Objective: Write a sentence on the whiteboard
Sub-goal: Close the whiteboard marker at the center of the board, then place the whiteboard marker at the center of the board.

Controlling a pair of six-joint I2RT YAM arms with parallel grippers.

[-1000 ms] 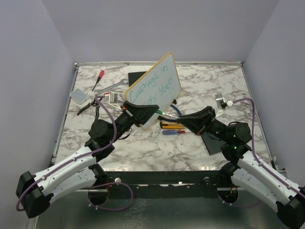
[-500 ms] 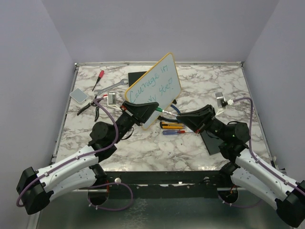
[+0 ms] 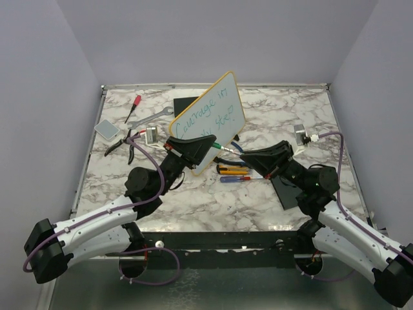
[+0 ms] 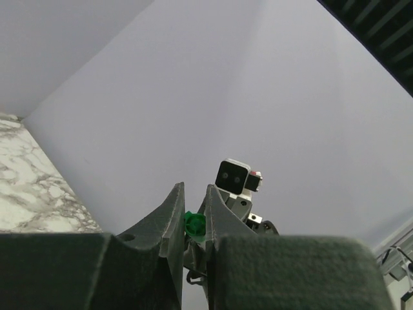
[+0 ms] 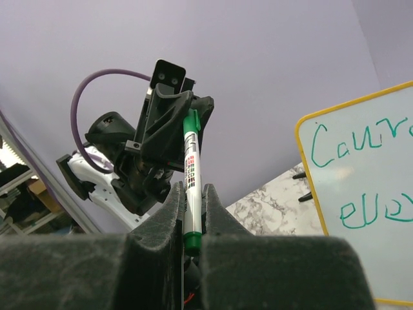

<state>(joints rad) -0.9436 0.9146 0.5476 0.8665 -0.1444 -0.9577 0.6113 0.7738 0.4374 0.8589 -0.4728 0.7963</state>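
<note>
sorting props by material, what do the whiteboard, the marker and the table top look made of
The whiteboard: smooth white sheet, likely coated, with a thin yellow rim that looks plastic. The marker: white plastic-looking barrel, printed label, green ends. The table top: grey-veined white marble look, possibly a printed laminate.

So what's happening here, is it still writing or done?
Both arms are on the green marker. The right gripper is clamped on its barrel, and the left gripper is closed around its green far end, which looks like a cap being put on or pulled off. The whiteboard stands tilted up behind them. The sentence already sits on it in two teal lines, so the writing looks finished.
</note>
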